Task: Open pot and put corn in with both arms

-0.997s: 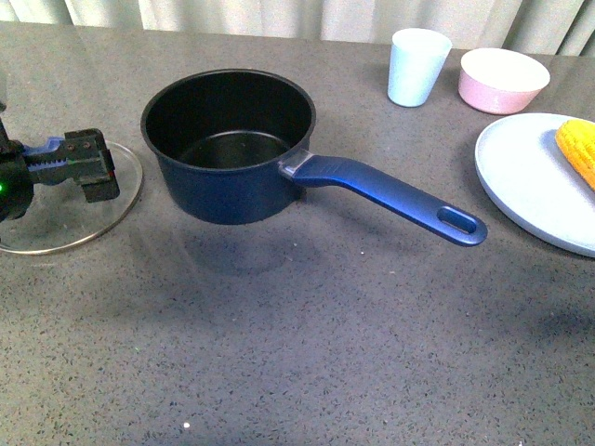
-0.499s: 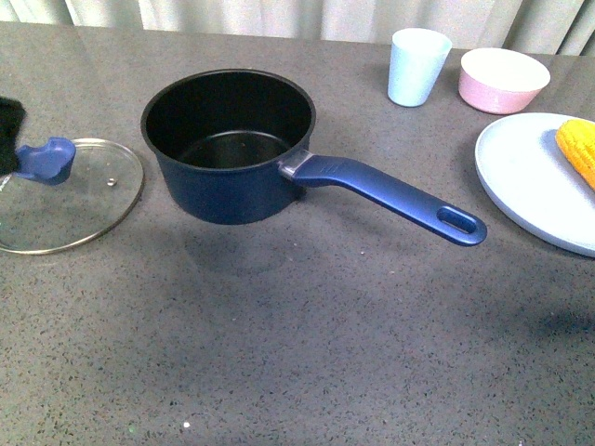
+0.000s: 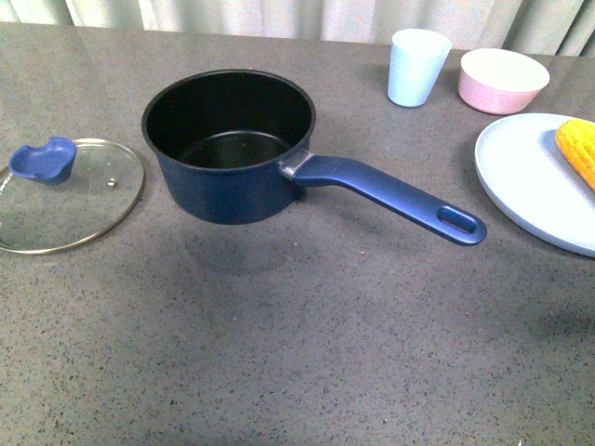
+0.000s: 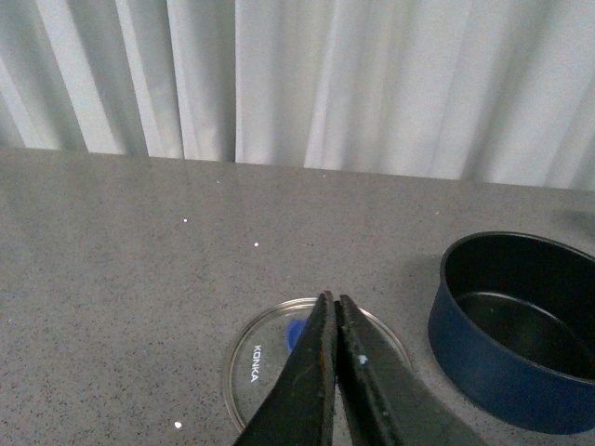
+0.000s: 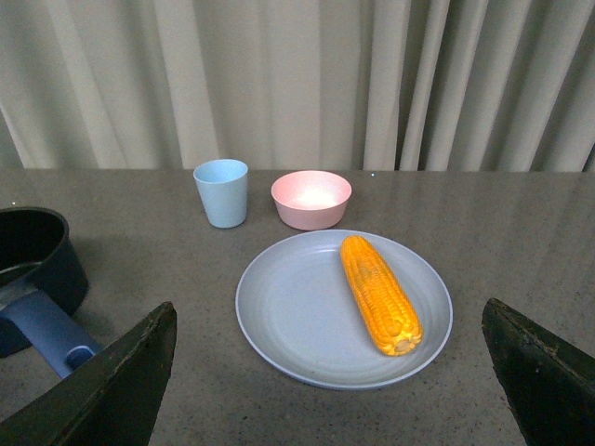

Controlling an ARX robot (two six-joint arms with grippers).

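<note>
Setting: kitchen-like tabletop
Surface: grey speckled counter (image 3: 279, 353)
Backdrop: pale curtains (image 5: 279, 84), ahead of right gripper (image 5: 327, 316)
Cues: pot (image 3: 228, 177), plate (image 3: 521, 177), cup (image 3: 416, 65), bowl (image 3: 502, 88)

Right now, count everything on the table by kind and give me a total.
Pot: 1
Lid: 1
Cup: 1
Bowl: 1
Plate: 1
Corn: 1
Total: 6

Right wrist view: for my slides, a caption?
Open right hand faces corn on a plate; cup and pink bowl beyond.
</note>
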